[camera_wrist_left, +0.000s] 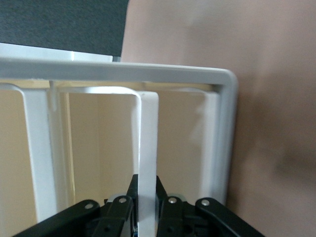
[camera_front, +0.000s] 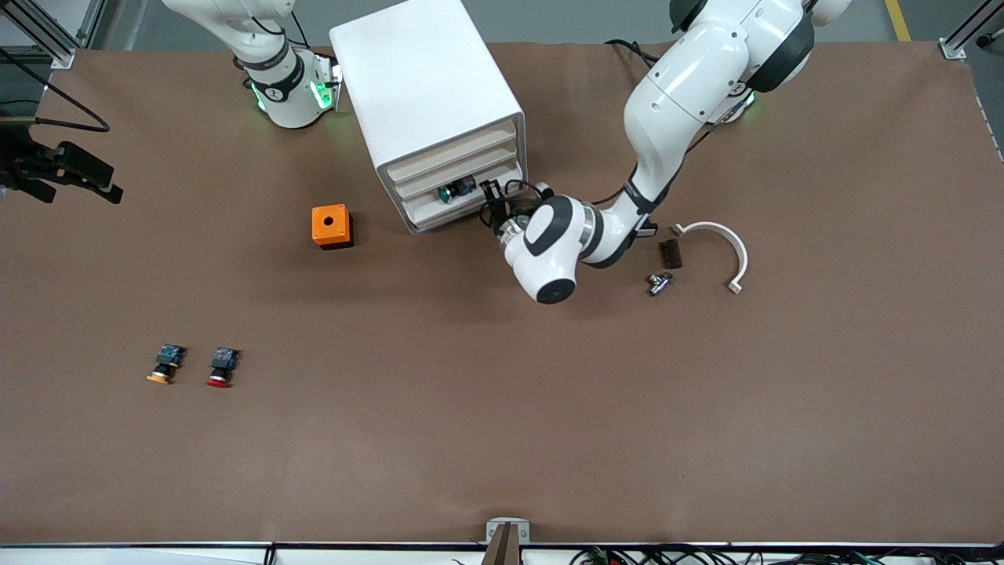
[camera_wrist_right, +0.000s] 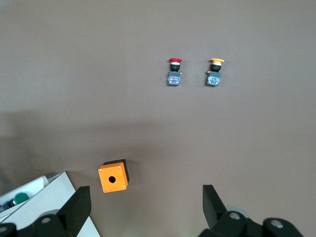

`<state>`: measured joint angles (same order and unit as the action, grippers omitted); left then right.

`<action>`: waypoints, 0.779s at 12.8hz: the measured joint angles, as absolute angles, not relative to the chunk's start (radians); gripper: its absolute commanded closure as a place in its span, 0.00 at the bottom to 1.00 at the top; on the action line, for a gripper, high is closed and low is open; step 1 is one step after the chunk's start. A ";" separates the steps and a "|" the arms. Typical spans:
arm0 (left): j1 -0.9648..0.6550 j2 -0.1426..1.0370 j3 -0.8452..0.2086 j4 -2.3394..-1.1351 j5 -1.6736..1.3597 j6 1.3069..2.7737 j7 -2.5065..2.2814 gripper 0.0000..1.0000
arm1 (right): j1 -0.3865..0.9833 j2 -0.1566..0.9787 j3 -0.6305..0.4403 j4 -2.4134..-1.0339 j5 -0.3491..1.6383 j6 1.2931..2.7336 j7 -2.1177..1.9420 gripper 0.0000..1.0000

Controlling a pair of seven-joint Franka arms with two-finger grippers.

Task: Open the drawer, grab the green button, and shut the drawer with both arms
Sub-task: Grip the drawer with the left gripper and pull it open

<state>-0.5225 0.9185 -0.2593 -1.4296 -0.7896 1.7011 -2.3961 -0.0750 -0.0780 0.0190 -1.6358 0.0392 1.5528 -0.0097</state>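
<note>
The white cabinet [camera_front: 416, 78] stands near the arms' bases. Its lowest drawer [camera_front: 439, 213] is pulled out a little, and the green-capped button [camera_front: 453, 191] lies in it. My left gripper [camera_front: 492, 205] is at the drawer's front. In the left wrist view the left gripper [camera_wrist_left: 147, 190] is shut on a white upright bar of the drawer's front [camera_wrist_left: 148, 138]. My right gripper [camera_wrist_right: 145, 205] is open and empty, high over the table beside the cabinet [camera_wrist_right: 44, 202]. The green button [camera_wrist_right: 19, 198] shows there too. The right gripper is at the left edge of the front view.
An orange box with a hole [camera_front: 331, 226] sits beside the cabinet, toward the right arm's end. An orange-capped button [camera_front: 163, 367] and a red-capped button [camera_front: 222, 367] lie nearer the front camera. A white curved piece [camera_front: 725, 243], a brown block [camera_front: 671, 253] and a metal part [camera_front: 659, 282] lie by the left arm.
</note>
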 measured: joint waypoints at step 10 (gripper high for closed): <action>-0.370 0.927 -0.217 -1.364 -0.787 1.728 -2.140 0.10 | -0.075 -0.074 0.021 -1.632 -0.017 1.553 -0.009 0.00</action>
